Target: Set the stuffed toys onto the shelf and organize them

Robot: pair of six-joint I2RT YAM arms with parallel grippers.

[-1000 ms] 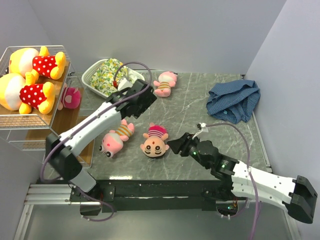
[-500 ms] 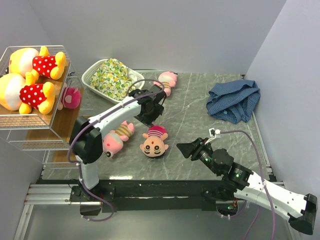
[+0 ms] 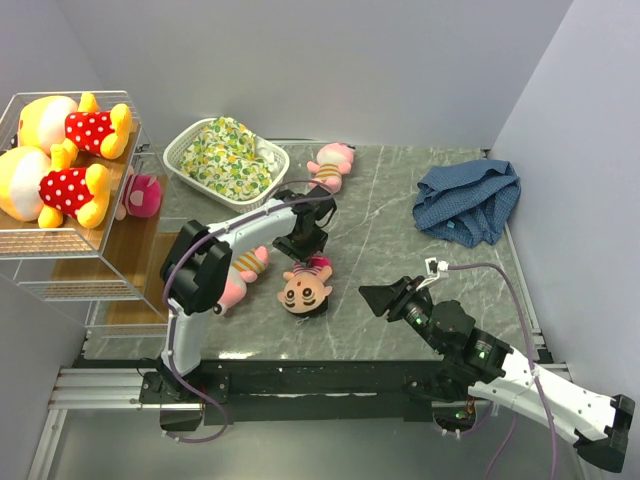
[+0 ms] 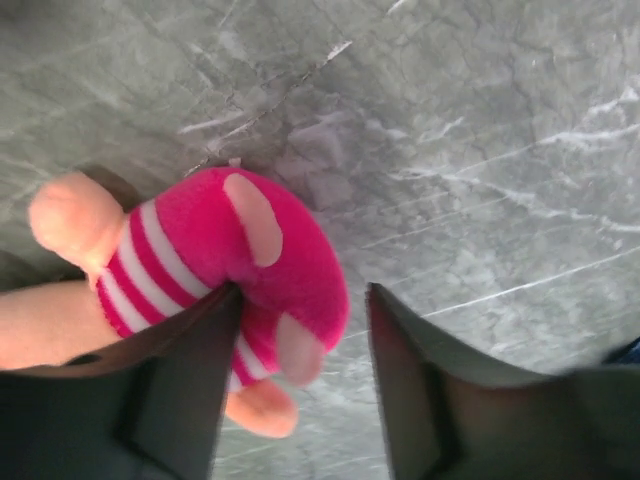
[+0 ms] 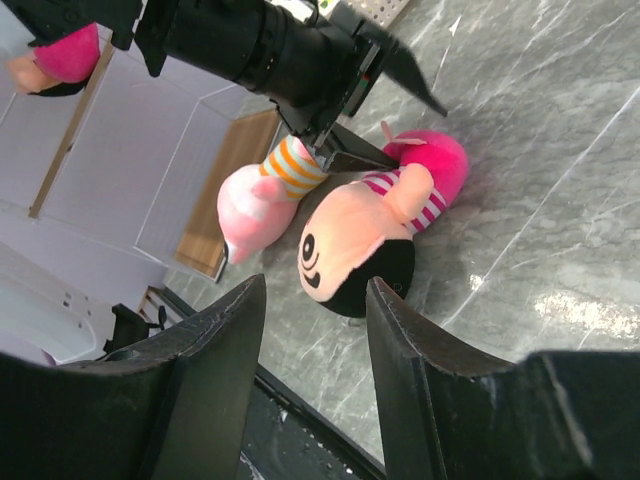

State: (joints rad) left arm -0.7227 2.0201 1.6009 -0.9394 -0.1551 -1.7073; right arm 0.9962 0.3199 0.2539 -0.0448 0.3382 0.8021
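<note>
One plush doll with a black-haired head, pink-and-white striped shirt and bright pink bottoms [image 4: 270,240] sits between the fingers of my left gripper [image 4: 305,300]. On the wrist feed its lower body fills the gap. One finger [image 4: 180,380] is against the pink fabric and the other stands clear, so the jaws are apart and straddling it, not clamped. The doll lies on the grey marbled table [image 3: 400,220], right of the three-tier white wire shelf with wooden boards [image 3: 125,250]. My right gripper [image 3: 372,295] hangs farther right of the shelf, beyond the doll, jaws parted and empty.

I count six stuffed toys. Two yellow-orange bears in red dotted shirts, the rear bear [image 3: 65,125] and the front bear [image 3: 50,190], lie on the shelf's top tier. One pink toy [image 3: 140,195] is on its middle board. Three lie on the table: the doll, a pink animal in an orange-striped shirt [image 3: 240,270] nearest the shelf, and a pink plush [image 3: 330,165] farther right. I also count one white oval basket [image 3: 282,162] of floral cloth [image 3: 225,155] and one blue checked cloth [image 3: 470,200].
</note>
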